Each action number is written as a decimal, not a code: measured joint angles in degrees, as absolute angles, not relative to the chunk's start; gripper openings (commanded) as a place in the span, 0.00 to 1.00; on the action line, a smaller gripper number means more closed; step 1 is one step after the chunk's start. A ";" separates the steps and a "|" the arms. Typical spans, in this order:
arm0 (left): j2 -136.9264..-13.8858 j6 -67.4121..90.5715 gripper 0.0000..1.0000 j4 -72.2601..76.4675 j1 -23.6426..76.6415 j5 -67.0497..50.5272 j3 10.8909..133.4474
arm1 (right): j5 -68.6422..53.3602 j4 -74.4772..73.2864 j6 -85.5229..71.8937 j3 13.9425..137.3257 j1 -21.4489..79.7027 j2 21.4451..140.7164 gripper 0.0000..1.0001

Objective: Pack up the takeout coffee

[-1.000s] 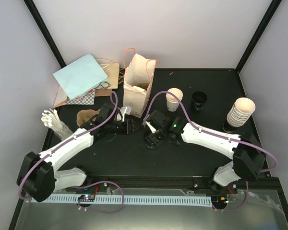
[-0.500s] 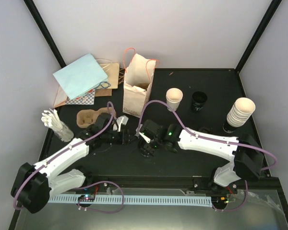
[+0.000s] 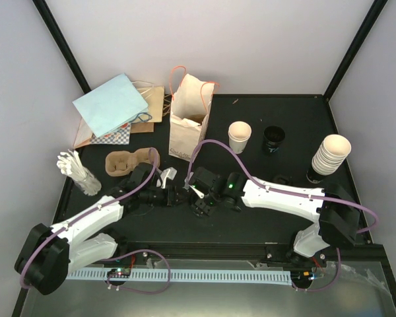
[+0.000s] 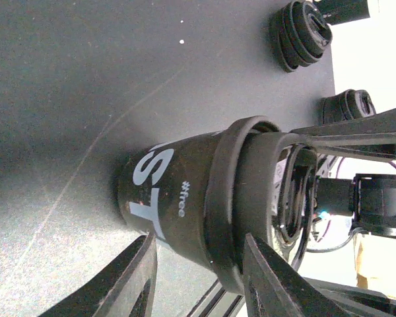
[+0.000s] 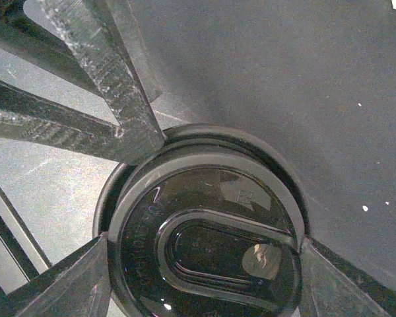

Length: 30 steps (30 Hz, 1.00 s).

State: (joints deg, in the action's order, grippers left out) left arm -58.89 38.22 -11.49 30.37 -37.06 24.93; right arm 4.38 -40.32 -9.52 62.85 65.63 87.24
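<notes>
- The takeout coffee cup [image 4: 178, 198], dark with white lettering and capped by a black lid [image 5: 211, 244], stands on the tabletop [image 3: 290, 119] at the lower middle of the top view, between the two hands.
- The right hand [image 3: 201, 197] clasps the lid, one finger against its rim on either side.
- The left hand [image 4: 198, 244] has its fingers [image 4: 135, 277] part open beside the cup's wall; they do not grip it.
- Above the cup stands a paper bag [image 3: 189, 119], and to the upper right an open cream cup [image 3: 239, 136].
</notes>
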 measured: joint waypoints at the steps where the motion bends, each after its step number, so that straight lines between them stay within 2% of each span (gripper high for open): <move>1: -58.89 38.30 0.39 -11.11 30.37 -37.28 24.91 | 4.36 -40.25 -9.52 62.94 65.63 87.37 0.72; 18: -63.22 40.07 0.30 -5.43 30.04 -38.02 24.97 | 4.12 -39.90 -9.56 62.87 65.60 87.53 0.72; 30: -66.57 40.51 0.31 -3.36 29.63 -38.44 26.06 | 4.14 -39.88 -9.80 62.87 65.60 87.57 0.72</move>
